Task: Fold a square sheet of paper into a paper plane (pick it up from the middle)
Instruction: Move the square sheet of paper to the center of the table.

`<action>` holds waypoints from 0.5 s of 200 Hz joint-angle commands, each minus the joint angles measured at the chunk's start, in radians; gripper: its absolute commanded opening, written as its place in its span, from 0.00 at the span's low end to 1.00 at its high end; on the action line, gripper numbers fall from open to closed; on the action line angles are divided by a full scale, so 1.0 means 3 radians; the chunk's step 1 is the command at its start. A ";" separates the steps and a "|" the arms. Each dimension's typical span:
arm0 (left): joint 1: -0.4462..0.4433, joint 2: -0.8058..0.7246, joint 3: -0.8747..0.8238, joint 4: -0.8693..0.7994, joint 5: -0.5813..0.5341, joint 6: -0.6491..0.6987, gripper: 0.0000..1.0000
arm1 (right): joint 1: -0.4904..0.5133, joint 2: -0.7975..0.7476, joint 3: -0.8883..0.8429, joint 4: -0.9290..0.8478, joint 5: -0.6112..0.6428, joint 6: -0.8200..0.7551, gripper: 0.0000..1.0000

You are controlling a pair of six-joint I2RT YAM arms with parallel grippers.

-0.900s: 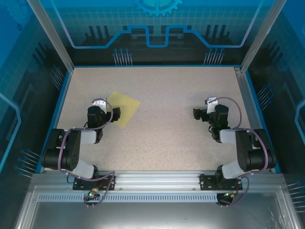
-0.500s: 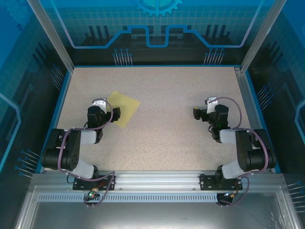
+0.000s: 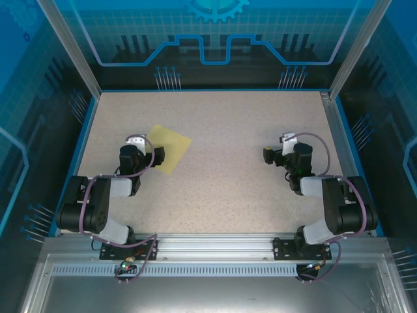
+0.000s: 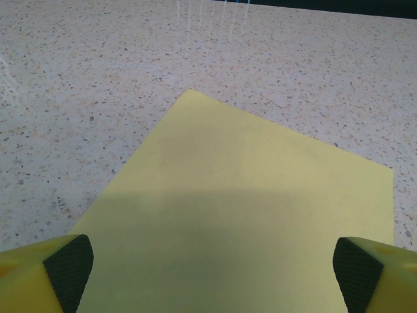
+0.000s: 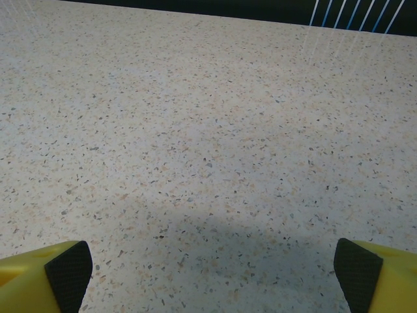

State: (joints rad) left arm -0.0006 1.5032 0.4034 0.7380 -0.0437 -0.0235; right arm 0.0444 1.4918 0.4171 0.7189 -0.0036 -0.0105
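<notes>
Spread wide and released, my left claw gripped nothing. Between its two black-padded fingertips lay the near part of the square sheet of paper, flat and unfolded, one corner pointing away from me. Around the sheet the speckled table ran out on every side. Well to the right of the sheet, my right claw hung just as wide and empty, over bare tabletop.
</notes>
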 commanded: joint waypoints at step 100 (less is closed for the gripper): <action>0.0286 -0.0487 0.1374 -0.2609 -0.0037 -0.1444 0.99 | 0.0098 -0.0898 0.1378 -0.3232 -0.0584 0.1434 0.99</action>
State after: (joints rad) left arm 0.0315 1.2808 0.6819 0.2180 -0.1310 -0.3069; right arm 0.0776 1.2083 0.7845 -0.0231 -0.0189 0.2607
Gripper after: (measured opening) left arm 0.987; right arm 0.992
